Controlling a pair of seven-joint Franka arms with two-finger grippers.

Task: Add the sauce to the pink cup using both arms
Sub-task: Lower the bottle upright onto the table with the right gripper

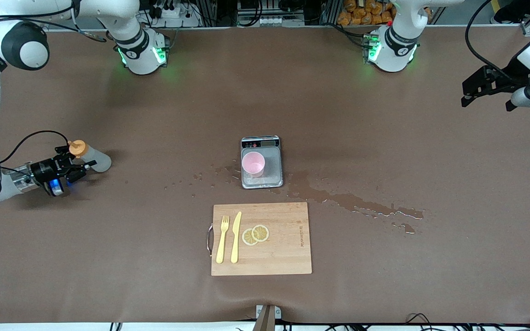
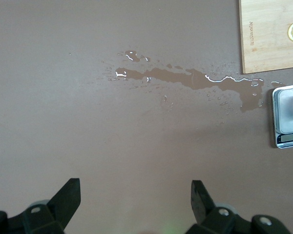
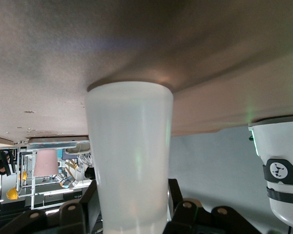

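The sauce bottle, translucent whitish with an orange cap, stands upright at the right arm's end of the table. My right gripper is shut on it just below the cap. In the right wrist view the bottle fills the space between the fingers. The pink cup stands upright on the grey scale at mid-table, and it shows small in the right wrist view. My left gripper is open and empty, up in the air at the left arm's end.
A wooden cutting board with a yellow fork, a knife and lemon slices lies nearer the front camera than the scale. A wet spill spreads from the scale toward the left arm's end.
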